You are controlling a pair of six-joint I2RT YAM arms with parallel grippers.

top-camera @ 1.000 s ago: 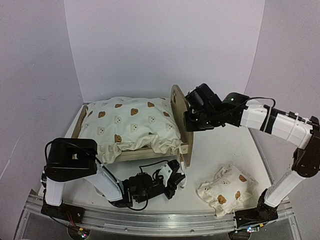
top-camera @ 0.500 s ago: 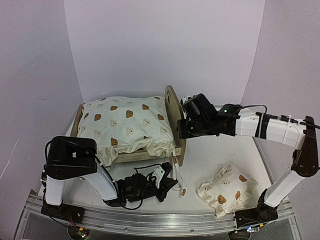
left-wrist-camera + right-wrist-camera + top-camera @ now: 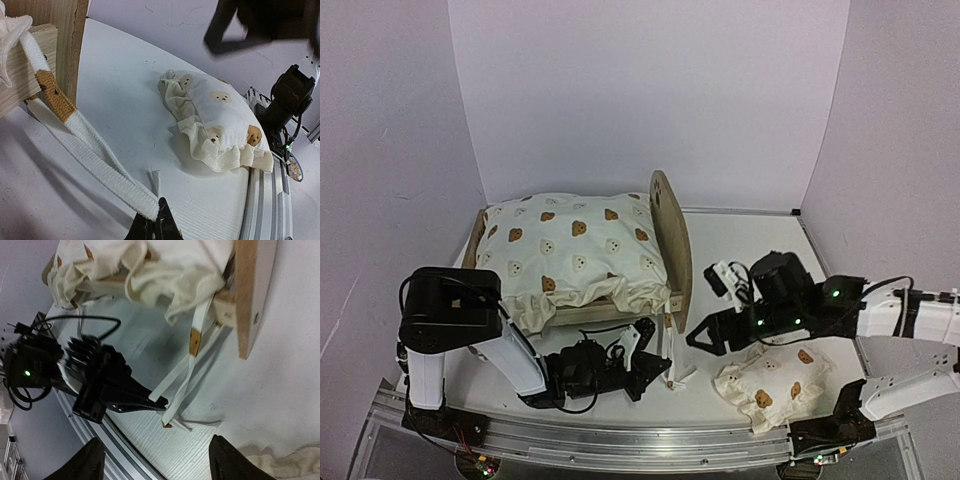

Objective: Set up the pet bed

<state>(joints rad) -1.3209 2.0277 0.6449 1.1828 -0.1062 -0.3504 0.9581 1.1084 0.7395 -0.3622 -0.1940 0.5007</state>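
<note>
The table (image 3: pixel 760 250) carries a light-wood pet bed (image 3: pixel 672 235) holding a cushion (image 3: pixel 570 255).

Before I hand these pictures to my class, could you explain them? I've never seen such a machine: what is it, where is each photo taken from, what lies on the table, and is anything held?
These are two robot arms bolted at the table's near edge, each ending in a two-finger gripper. The wide picture looks from above and behind them; the other two come from a camera on each wrist. On the table stands a wooden pet bed with a bear-print cushion on it; a small pillow lies apart, to its right. The left gripper pinches a white tie hanging at the bed's corner. The right gripper is open, holding nothing.
</note>
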